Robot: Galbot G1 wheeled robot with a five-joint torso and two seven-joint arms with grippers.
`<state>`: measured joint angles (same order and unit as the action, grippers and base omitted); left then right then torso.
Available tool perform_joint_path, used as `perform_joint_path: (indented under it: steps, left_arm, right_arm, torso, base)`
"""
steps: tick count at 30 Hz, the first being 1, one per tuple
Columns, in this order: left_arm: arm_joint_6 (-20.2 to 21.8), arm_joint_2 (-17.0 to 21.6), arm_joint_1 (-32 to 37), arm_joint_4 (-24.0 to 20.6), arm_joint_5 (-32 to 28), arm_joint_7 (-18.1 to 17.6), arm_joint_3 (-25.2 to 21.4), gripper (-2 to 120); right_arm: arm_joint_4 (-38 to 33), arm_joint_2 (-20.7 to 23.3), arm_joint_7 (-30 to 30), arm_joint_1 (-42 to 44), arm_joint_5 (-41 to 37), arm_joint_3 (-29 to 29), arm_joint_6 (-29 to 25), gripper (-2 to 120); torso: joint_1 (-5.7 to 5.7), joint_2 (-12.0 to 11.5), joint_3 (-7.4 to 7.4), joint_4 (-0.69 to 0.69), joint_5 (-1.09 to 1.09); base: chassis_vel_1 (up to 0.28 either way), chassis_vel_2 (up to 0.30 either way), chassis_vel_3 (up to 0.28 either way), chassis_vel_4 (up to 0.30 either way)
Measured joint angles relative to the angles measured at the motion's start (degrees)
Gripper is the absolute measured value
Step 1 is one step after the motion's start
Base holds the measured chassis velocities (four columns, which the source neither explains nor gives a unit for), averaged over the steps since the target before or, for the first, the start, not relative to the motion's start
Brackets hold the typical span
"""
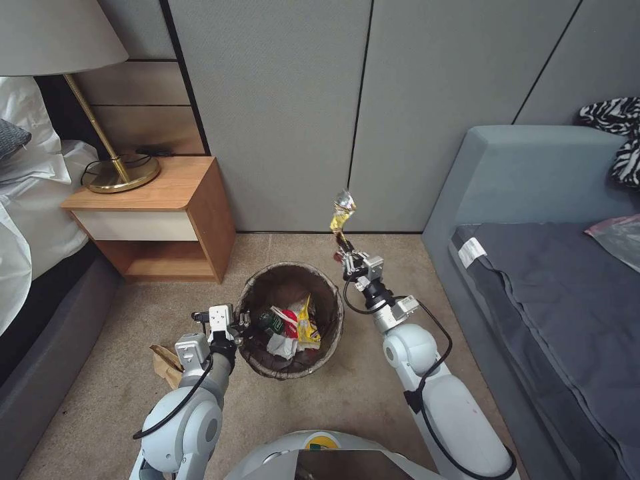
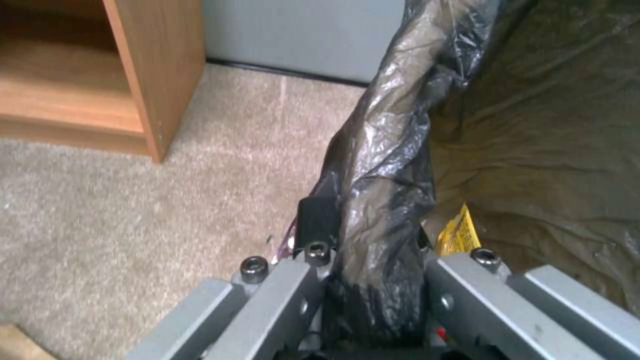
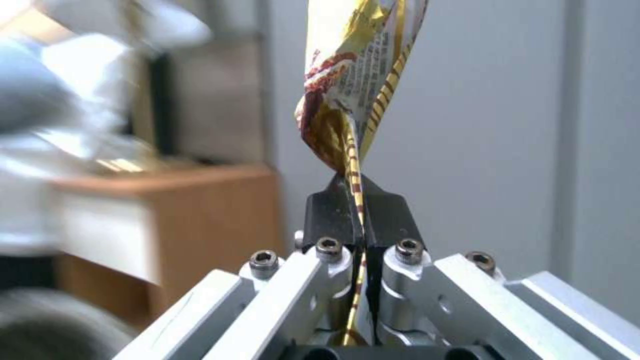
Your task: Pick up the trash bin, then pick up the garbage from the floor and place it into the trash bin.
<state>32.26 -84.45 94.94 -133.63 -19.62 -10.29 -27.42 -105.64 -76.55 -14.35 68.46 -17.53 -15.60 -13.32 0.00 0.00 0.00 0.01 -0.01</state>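
The trash bin [image 1: 257,283], round with a dark bag liner, stands on the carpet between my arms. My left gripper [image 1: 241,321] is shut on its rim [image 2: 373,200], one finger inside and one outside. Inside lie a yellow wrapper [image 1: 307,323], a red piece, a green-labelled bottle and a white tissue [image 1: 281,345]. My right gripper [image 1: 345,248] is raised beyond the bin's far right edge, shut on the tail of a gold and yellow snack wrapper [image 1: 342,215] that stands up above it [image 3: 357,75]. A brown paper scrap [image 1: 163,363] lies on the floor by my left arm.
A wooden nightstand [image 1: 167,200] with a brass lamp stands at the left rear beside a white bed. A grey sofa bed [image 1: 547,293] runs along the right. Grey wall panels close the back. Open carpet [image 1: 360,393] surrounds the bin.
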Motion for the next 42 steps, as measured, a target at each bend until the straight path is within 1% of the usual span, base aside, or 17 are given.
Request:
perform_joint_path:
  steps: [1, 3, 4, 6, 9, 15, 20, 26, 36, 38, 40, 41, 42]
  left_arm:
    - [0.00, 0.00, 0.00, 0.00, 0.00, 0.00, 0.00, 2]
    - [0.89, 0.12, 0.20, 0.00, -0.49, -0.24, 0.00, 2]
    - [0.89, 0.12, 0.20, 0.00, -0.49, -0.24, 0.00, 2]
    - [1.74, 0.19, 0.24, 0.00, -1.35, -0.68, 0.22, 2]
    - [2.32, 0.29, 0.27, -0.03, -1.86, -1.04, 0.69, 2]
    - [2.73, 0.37, 0.32, -0.60, -1.91, -1.14, 1.14, 2]
    - [2.77, 0.44, 0.34, -0.84, -2.08, -1.15, 0.92, 2]
    - [2.77, 0.43, 0.22, -0.85, -2.19, -1.15, 0.86, 2]
    - [2.72, 0.45, 0.07, -0.93, -2.49, -1.10, 0.73, 2]
    - [2.72, 0.45, 0.06, -0.97, -2.50, -1.10, 0.69, 2]
    - [2.71, 0.46, 0.06, -1.06, -2.56, -1.08, 0.53, 2]
    - [2.71, 0.46, 0.06, -1.06, -2.56, -1.08, 0.53, 2]
    - [2.71, 0.47, 0.06, -1.10, -2.60, -1.08, 0.47, 2]
  right_arm:
    - [0.00, 0.00, 0.00, 0.00, 0.00, 0.00, 0.00, 0]
    - [-4.40, 0.78, -4.61, 1.71, -2.32, 2.16, -0.53, 0]
    - [-4.40, 0.78, -4.61, 1.71, -2.32, 2.16, -0.53, 0]
    - [-6.96, 1.51, -7.69, 3.33, -2.36, 4.21, -0.39, 0]
    - [-7.40, 1.75, -9.15, 4.14, -1.21, 5.48, -0.37, 0]
    - [-6.60, 1.97, -10.20, 5.05, 0.24, 7.05, -0.38, 0]
    - [-4.37, 2.00, -11.11, 6.87, 2.01, 8.75, -1.02, 0]
    - [-2.09, 2.27, -12.15, 8.68, 3.11, 9.03, -1.93, 0]
    - [-0.40, 2.83, -13.78, 10.84, 4.34, 8.30, -2.45, 0]
    - [-0.28, 2.82, -14.09, 10.94, 4.52, 8.18, -2.52, -2]
    - [-0.11, 2.78, -14.54, 11.14, 4.75, 8.01, -2.65, 7]
    - [-0.11, 2.78, -14.54, 11.14, 4.75, 8.01, -2.65, 7]
    - [-0.08, 2.76, -14.81, 11.16, 4.85, 7.90, -2.68, 15]
  torso:
    - [0.00, 0.00, 0.00, 0.00, 0.00]
    - [0.00, 0.00, 0.00, -0.01, 0.01]
    - [0.00, 0.00, 0.00, -0.01, 0.01]
    - [0.00, 0.00, 0.00, -0.01, 0.00]
    - [0.00, 0.00, 0.00, -0.01, 0.01]
    - [0.00, 0.00, 0.00, -0.02, 0.01]
    - [0.00, 0.00, 0.00, -0.01, 0.01]
    - [0.00, 0.00, 0.00, -0.01, 0.01]
    - [0.00, 0.00, 0.00, -0.02, 0.01]
    - [0.00, 0.00, 0.00, -0.01, 0.01]
    - [0.00, 0.00, 0.00, -0.01, 0.01]
    - [0.00, 0.00, 0.00, -0.01, 0.01]
    - [0.00, 0.00, 0.00, -0.01, 0.01]
  base:
    - [0.000, 0.000, 0.000, 0.000]
    - [0.000, 0.000, 0.000, 0.000]
    - [0.000, 0.000, 0.000, 0.000]
    - [0.000, 0.000, 0.000, 0.000]
    - [0.000, 0.000, 0.000, 0.000]
    - [0.000, 0.000, 0.000, 0.000]
    - [0.000, 0.000, 0.000, 0.000]
    - [0.000, 0.000, 0.000, 0.000]
    - [0.000, 0.000, 0.000, 0.000]
    - [0.000, 0.000, 0.000, 0.000]
    - [0.000, 0.000, 0.000, 0.000]
    - [0.000, 0.000, 0.000, 0.000]
    - [0.000, 0.000, 0.000, 0.000]
